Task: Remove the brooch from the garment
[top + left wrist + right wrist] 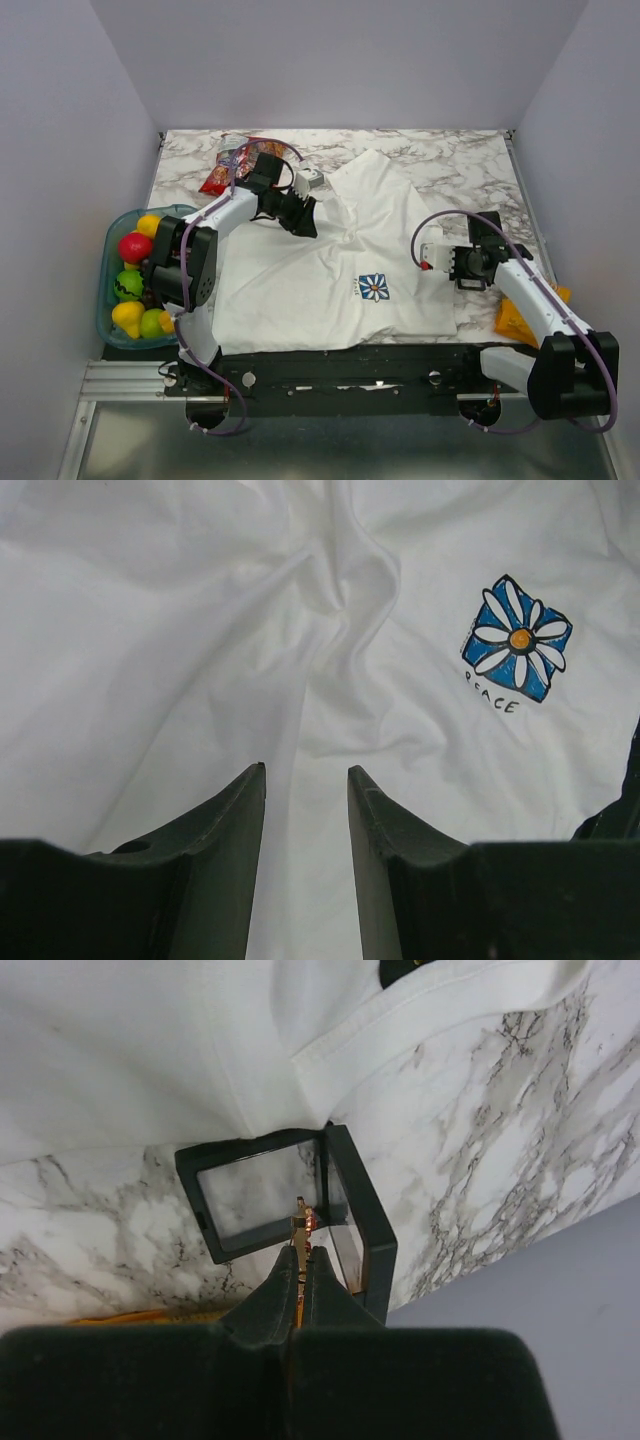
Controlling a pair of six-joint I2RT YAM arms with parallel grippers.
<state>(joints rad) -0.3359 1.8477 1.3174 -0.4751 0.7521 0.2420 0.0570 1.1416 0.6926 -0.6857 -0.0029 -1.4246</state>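
The garment point(330, 270), a white T-shirt with a blue-and-white daisy print point(374, 288), lies spread on the marble table. My left gripper point(303, 222) hovers open and empty over its upper left part; the left wrist view shows the jaws point(306, 770) apart above bunched white cloth point(150, 630) with the daisy print point(518, 640) beyond. My right gripper point(432, 258) is off the shirt's right edge. In the right wrist view it point(303, 1252) is shut on the tiny orange-red brooch point(305, 1222), held just above an open black framed box point(260, 1145).
A blue basket point(108, 280) of toy fruit stands at the left edge. A red snack packet point(215, 178) lies at the back left and an orange packet point(515, 322) at the right front. The shirt's hem point(400, 1020) and dark patch point(400, 968) lie beyond the box.
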